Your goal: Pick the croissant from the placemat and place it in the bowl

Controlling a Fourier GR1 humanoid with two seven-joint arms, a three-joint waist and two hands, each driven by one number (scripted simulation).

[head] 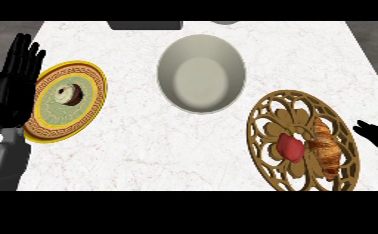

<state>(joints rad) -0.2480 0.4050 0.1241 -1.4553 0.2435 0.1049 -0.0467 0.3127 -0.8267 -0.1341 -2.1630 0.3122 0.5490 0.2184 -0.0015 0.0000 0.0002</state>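
Croissant (325, 148) lies on placemat (255, 123), table's near right corner. Bowl (201, 73) mid-table, apart. Left hand (18, 73) open, fingers straight, left edge. Right hand (367, 130) at right edge: state indeterminable.

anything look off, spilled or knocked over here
Nothing stands out. The croissant lies on the placemat beside a red item, the bowl sits upright and empty mid-counter, and the plate at left holds a small treat. No spills or damage show.
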